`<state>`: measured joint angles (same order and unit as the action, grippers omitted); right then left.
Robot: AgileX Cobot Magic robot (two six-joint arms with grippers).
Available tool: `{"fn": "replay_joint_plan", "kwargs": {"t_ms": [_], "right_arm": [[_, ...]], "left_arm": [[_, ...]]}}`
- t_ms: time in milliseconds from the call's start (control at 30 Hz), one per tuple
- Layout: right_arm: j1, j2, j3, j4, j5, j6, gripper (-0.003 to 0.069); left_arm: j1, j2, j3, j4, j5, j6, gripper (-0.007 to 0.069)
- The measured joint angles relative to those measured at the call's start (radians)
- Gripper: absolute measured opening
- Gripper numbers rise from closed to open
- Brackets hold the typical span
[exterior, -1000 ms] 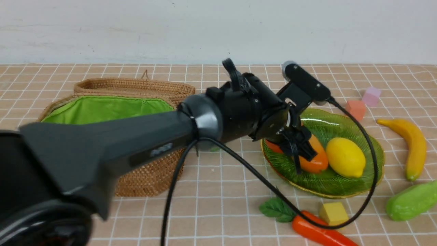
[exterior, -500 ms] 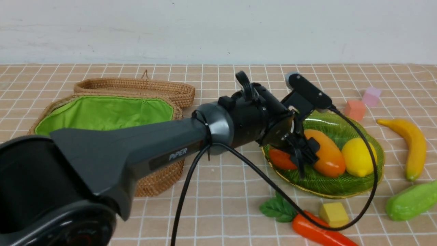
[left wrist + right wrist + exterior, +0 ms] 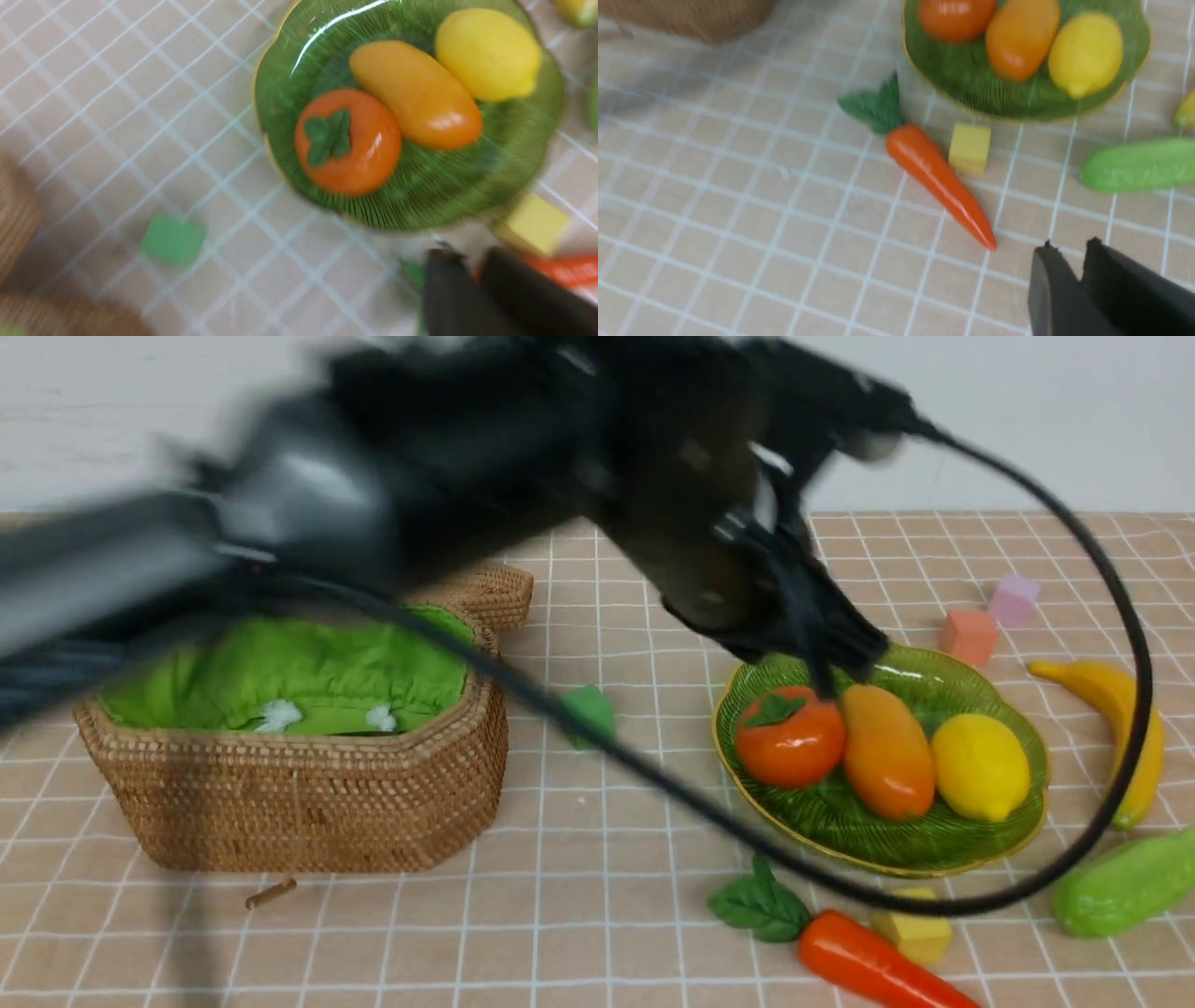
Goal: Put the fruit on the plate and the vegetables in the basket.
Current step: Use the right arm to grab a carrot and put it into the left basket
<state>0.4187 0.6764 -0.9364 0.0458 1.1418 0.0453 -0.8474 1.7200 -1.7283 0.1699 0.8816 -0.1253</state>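
A checked tan worktop (image 3: pixel 597 915) holds toy food. A green glass plate (image 3: pixel 896 847) on the right carries three fruits side by side: a persimmon (image 3: pixel 789 737), a mango (image 3: pixel 887 751) and a lemon (image 3: pixel 980 767). A banana (image 3: pixel 1102 686) lies on the cloth to the right of the plate, and a green gourd (image 3: pixel 1125 887) lies nearer the camera. A carrot (image 3: pixel 868 966) lies in front of the plate beside a yellow cube (image 3: pixel 920 933). A wicker basket (image 3: pixel 308 803) with green lining sits on the left. The blurred left end effector (image 3: pixel 840 658) hangs above the plate's far edge, its jaws almost together and empty. The right end effector (image 3: pixel 1071 247) hovers near the carrot's tip, jaws nearly closed, holding nothing.
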Motion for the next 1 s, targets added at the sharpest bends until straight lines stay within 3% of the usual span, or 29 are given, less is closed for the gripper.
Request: {"fn": "replay_joint_plan", "kwargs": {"t_ms": [67,333,433,567,767,933,1000], "right_arm": [[0.000,0.068,0.000,0.004,0.001,-0.020,0.0120],[0.000,0.343,-0.003,0.112,-0.054,-0.216,0.0135],[0.000,0.462,0.022,0.154,-0.112,-0.343,0.0181],[0.000,0.610,0.079,0.165,-0.208,-0.450,0.0309],[0.000,0.811,0.108,0.155,-0.368,-0.487,0.0452],[0.000,0.916,0.107,0.146,-0.466,-0.533,0.0454],[0.000,0.971,0.107,0.146,-0.489,-0.555,0.0422]], "left_arm": [[0.000,-0.102,0.080,-0.036,0.005,-0.003,-0.0013],[0.000,-0.541,0.499,-0.170,-0.056,-0.005,-0.0013],[0.000,-0.756,0.709,-0.185,-0.106,-0.005,-0.0013],[0.000,-0.980,0.903,-0.223,-0.171,-0.005,-0.0013],[0.000,-1.187,1.020,-0.240,-0.209,-0.007,-0.0013],[0.000,-1.219,1.023,-0.240,-0.194,-0.007,-0.0013],[0.000,-1.219,1.025,-0.240,-0.184,-0.007,-0.0013]]}}
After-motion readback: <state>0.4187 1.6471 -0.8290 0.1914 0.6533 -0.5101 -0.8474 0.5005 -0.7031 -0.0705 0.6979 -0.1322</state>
